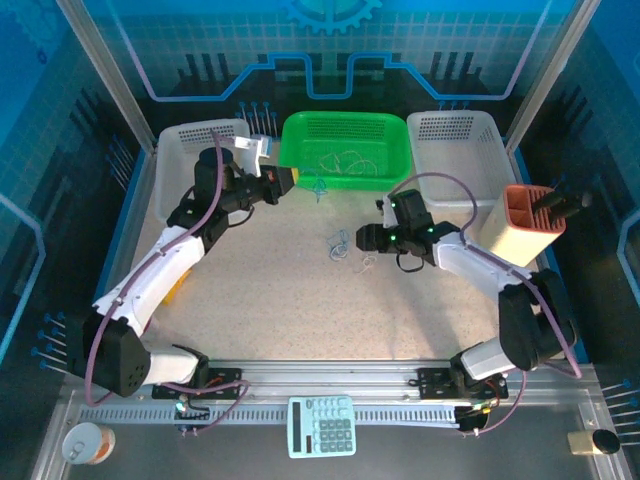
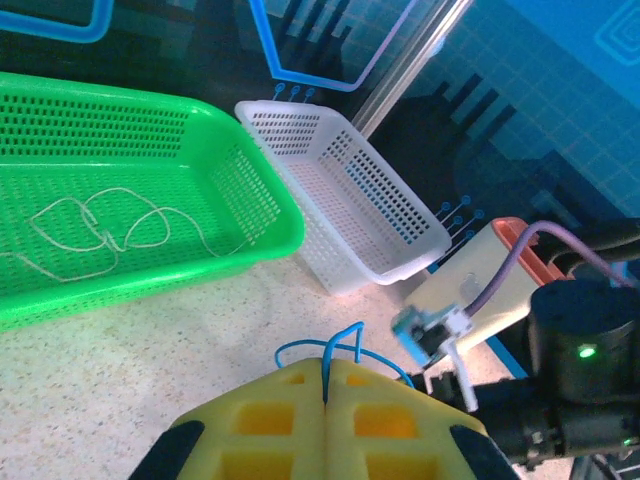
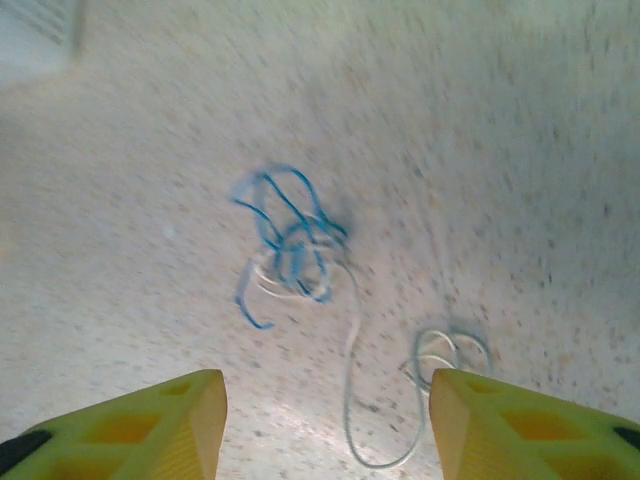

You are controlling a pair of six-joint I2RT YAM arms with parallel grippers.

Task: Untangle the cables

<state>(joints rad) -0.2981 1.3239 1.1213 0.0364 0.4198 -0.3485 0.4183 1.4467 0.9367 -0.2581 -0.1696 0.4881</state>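
Cables (image 3: 290,250): blue-and-white tangle on the table (image 3: 500,150), just ahead of the right gripper (image 3: 325,385), jaws standing apart | left gripper (image 2: 325,372): jaws together, pinching a blue cable (image 2: 340,340) | whitish cable (image 2: 90,235): in green basket (image 2: 250,190), beyond left gripper

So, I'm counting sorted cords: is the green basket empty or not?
Not empty: one pale yellowish cord lies in loose loops on the floor of the green basket.

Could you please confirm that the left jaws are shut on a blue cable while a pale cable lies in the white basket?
Not quite: the pale cable lies in the green basket, as the left wrist view shows. The left jaws are indeed shut on a blue cable.
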